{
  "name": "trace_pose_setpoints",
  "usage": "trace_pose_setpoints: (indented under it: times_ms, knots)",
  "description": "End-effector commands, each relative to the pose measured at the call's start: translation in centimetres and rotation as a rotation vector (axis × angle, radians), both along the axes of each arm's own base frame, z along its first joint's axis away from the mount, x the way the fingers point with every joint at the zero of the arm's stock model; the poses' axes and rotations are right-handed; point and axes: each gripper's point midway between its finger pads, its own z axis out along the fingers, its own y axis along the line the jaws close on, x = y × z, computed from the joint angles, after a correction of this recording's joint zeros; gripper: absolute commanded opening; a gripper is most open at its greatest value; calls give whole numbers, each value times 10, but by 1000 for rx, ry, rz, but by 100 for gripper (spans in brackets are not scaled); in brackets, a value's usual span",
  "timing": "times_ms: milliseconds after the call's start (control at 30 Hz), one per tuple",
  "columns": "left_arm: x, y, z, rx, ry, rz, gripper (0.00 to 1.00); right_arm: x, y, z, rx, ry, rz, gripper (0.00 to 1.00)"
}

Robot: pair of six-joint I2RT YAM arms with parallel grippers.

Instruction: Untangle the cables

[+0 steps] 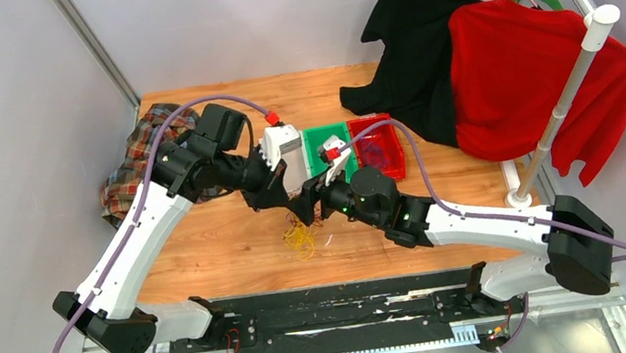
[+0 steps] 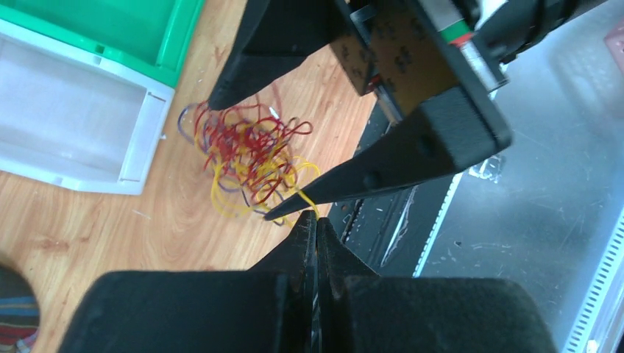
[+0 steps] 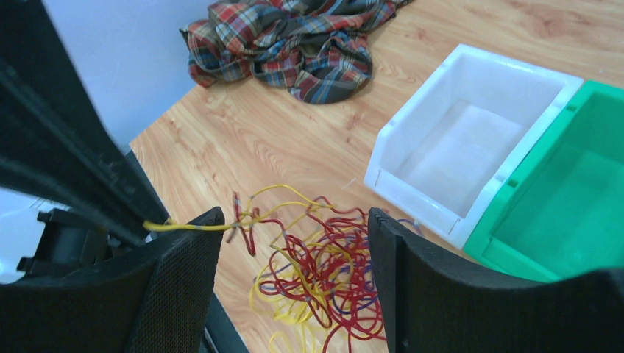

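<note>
A: Cables [image 1: 299, 236] lay where?
B: Tangled by the worktop's [image 1: 208, 247] near edge, directly below the right gripper [image 3: 294, 220], spread wide, empty. Left gripper [image 2: 314, 220] pinched one yellow strand [image 3: 191, 226], stretched sideways.

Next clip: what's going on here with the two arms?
Both arms are working on a tangle of red, yellow and purple cables on the wooden table. The left gripper is shut on a yellow strand, drawn out sideways from the pile. The right gripper hangs open with a finger on each side of the tangle, gripping nothing. The cables are not yet separated.
</note>
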Motion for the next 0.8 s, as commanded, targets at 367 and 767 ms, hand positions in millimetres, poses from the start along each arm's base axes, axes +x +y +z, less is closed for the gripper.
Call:
trace_pose_setpoints:
  times_ms: [367,767]
  knots:
    - [-27,-4,23,-66,59,-81,1,20,14,43,172,-66,-87,71]
    - [-22,-15,84,-162,-24,-101,1,37,21,-42,56,33,-174,68]
